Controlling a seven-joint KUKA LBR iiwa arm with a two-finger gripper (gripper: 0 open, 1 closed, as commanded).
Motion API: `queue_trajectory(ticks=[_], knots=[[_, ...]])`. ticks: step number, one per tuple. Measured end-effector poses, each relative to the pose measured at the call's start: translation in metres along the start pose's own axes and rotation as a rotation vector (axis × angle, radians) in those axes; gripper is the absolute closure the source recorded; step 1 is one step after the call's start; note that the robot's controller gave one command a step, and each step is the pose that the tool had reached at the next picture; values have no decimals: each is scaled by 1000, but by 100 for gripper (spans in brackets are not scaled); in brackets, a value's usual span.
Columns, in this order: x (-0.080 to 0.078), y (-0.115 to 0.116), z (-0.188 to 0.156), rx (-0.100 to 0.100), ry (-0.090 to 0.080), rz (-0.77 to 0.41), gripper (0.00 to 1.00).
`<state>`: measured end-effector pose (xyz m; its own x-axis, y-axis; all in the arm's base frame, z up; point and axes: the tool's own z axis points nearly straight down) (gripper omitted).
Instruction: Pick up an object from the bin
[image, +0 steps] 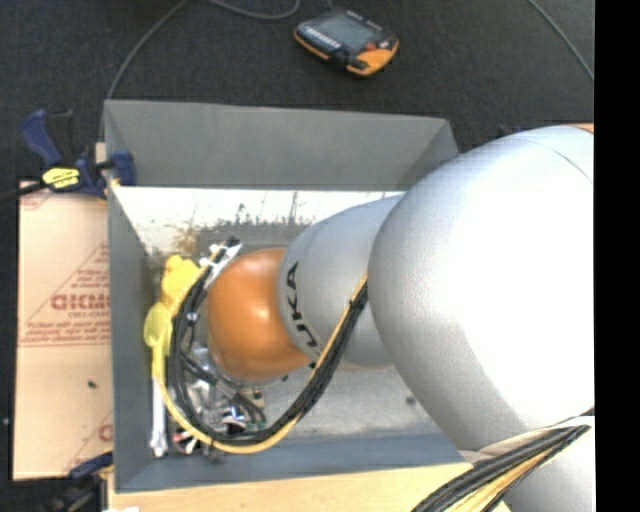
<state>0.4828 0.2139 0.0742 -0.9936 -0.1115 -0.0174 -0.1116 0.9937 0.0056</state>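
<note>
Arm: silver links (480, 300) reach in from the right, highest up and nearest the eye, covering most of the bin's right side.
Wrist: orange cover (250, 315) points down into the bin's left half, with black and yellow cables (300, 400) looped around it.
Gripper: gripper (212, 402) sits low near the bin's front left corner, tucked under the orange cover. Can't tell if it is wide or narrow, or whether it holds anything.
Nearest things: yellow thing (165, 300), lumpy and soft-looking, lies against the left wall just beside the wrist. A thin white stick (157, 425) lies along the same wall toward the front. Small mixed bits sit by the gripper, too small to name.
Bin: grey metal bin (280, 150), back wall bare.
Beyond: an orange-and-black handheld device (346, 40) lies on the dark floor (200, 50), well apart from the bin.
</note>
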Motion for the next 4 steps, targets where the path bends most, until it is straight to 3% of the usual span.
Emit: queue_trajectory(ticks=[1, 2, 4], knots=[[5, -10, 0, 1, -9, -486, 0], [-1, -3, -2, 3, 0, -1, 100], [0, -4, -6, 4, 2, 0, 100]])
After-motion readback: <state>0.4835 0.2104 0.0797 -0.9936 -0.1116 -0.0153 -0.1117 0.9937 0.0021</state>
